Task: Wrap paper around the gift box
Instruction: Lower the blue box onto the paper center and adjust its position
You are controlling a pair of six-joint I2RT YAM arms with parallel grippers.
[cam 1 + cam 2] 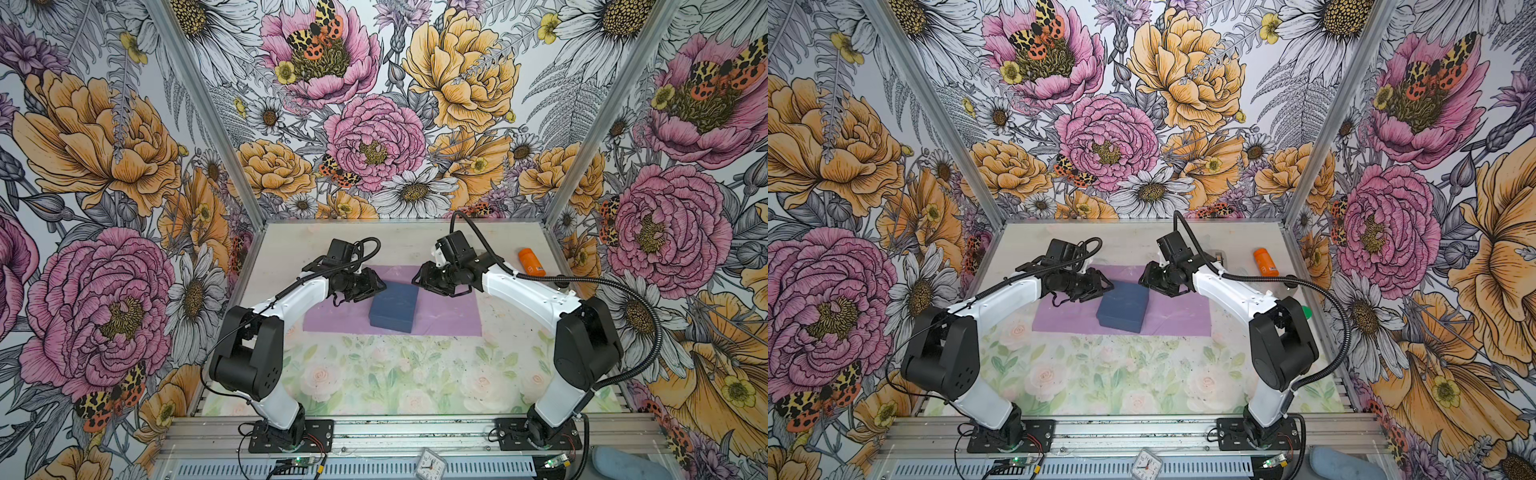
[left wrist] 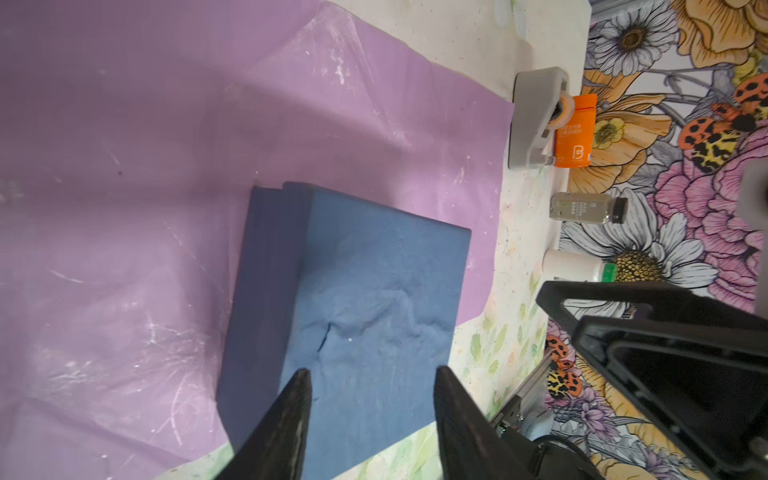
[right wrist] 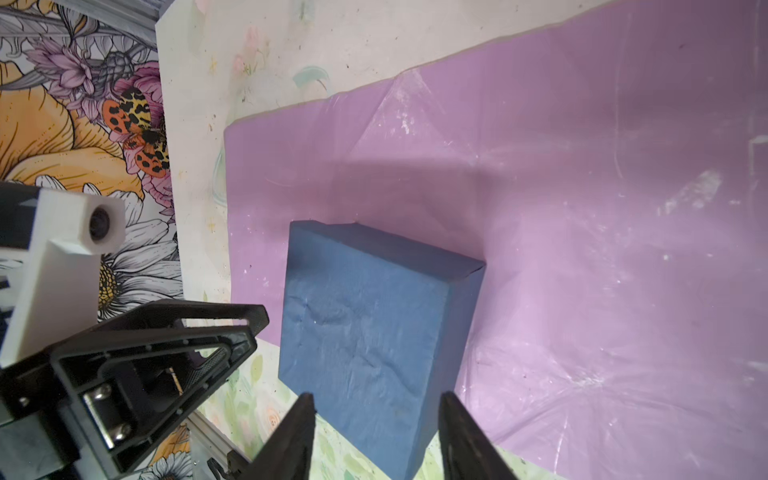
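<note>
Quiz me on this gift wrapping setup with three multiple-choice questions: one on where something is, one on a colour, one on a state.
1. Where is the gift box?
A. On the paper, at its near edge
B. Wholly off the paper
C. Lifted in the air

2. Which colour is the paper's upper face?
A. Orange
B. Pale green
C. Lilac-purple

3. How do the left tool and right tool stand?
A. Both shut on the paper
B. Both open, holding nothing
C. Left shut on the gift box

Answers:
1 A: both top views show the gift box resting on the paper by its front edge.
2 C: purple shows on either side of the gift box.
3 B: each wrist view shows a clear gap at the tool, with nothing gripped.
</note>
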